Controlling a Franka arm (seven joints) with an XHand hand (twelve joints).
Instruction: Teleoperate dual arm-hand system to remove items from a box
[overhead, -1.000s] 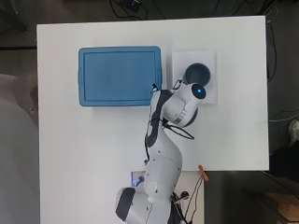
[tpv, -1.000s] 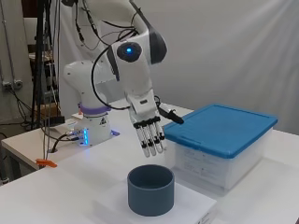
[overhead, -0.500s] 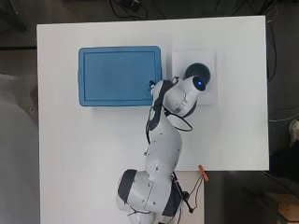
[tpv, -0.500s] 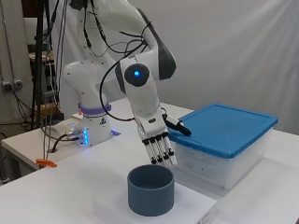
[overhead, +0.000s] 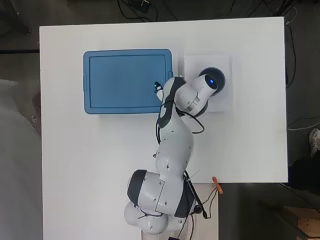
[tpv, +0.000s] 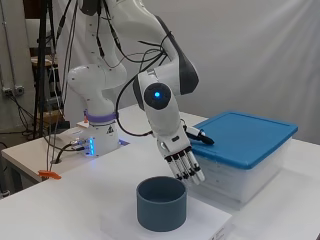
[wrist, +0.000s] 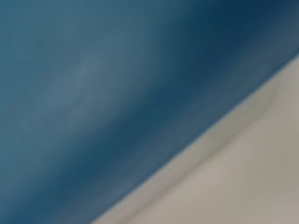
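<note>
Box (tpv: 245, 165) with clear walls sits on the white tabletop (overhead: 100, 160), blue lid (overhead: 127, 80) still on and closed flat; contents cannot be made out through the walls. In the overhead view the box lies in the upper left part of the tabletop, long side across the view.

Just beside the box, on the arm's far side, a round grey-blue cup (tpv: 161, 202) stands upright on a flat white box (overhead: 222, 102). Cup is open at the top; its bottom is not visible from the side. In the overhead view the arm's end covers most of the cup.

Hand (tpv: 182, 160) hangs between box and cup, fingers (tpv: 187, 167) straight, slightly spread and pointing down, tips about level with the cup's rim and close to the box's near wall. Thumb juts sideways over the lid's corner. Nothing held. Whether the fingers touch the box wall cannot be told.

Wrist view is filled by a blurred blue surface with a pale band at one corner; no detail readable.

Arm base (tpv: 97, 142) stands at the tabletop's edge with trailing cables. A small orange object (overhead: 217, 184) lies near the base, well apart from box and cup.
</note>
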